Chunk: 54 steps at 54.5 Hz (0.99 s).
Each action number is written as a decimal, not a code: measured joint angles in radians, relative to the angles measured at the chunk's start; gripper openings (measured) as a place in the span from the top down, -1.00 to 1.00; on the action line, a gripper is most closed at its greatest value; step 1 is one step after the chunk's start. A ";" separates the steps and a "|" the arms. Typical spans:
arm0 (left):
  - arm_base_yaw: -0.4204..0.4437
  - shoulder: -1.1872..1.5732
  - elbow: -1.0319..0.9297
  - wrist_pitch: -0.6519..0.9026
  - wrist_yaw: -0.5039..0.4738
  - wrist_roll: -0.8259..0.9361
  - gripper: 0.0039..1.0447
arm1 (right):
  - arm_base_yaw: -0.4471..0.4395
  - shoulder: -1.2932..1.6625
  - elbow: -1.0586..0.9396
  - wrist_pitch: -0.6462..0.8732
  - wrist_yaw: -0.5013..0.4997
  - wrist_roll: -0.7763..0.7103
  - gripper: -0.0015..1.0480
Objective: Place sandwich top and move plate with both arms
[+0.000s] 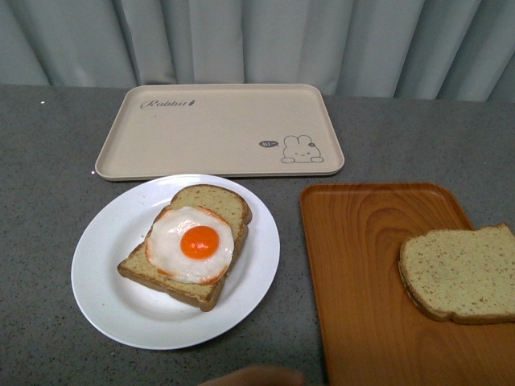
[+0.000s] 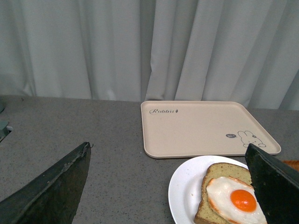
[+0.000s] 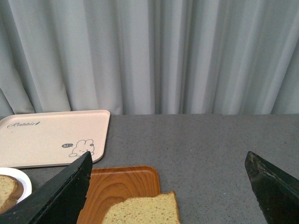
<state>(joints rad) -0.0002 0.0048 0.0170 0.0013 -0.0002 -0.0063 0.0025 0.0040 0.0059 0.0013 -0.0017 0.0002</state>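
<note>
Script reading "Rabbit" marks beige tray [image 1: 217, 129]; left gripper [image 2: 167, 147] and right gripper [image 3: 168, 154] gape wide.

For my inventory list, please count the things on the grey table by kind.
Tan wholegrain bread slices: 2, the plain slice and the egg-topped slice
White-and-orange fried egg: 1
Round white glossy plate: 1
Rectangular trays: 2, the beige rabbit-print tray and the orange wood-grain tray
Total: 6
</note>
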 joint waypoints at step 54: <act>0.000 0.000 0.000 0.000 0.000 0.000 -0.89 | 0.000 0.000 0.000 0.000 0.000 0.000 -0.83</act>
<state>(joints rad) -0.0002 0.0048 0.0170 0.0013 -0.0002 -0.0063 0.0025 0.0040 0.0059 0.0013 -0.0017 0.0002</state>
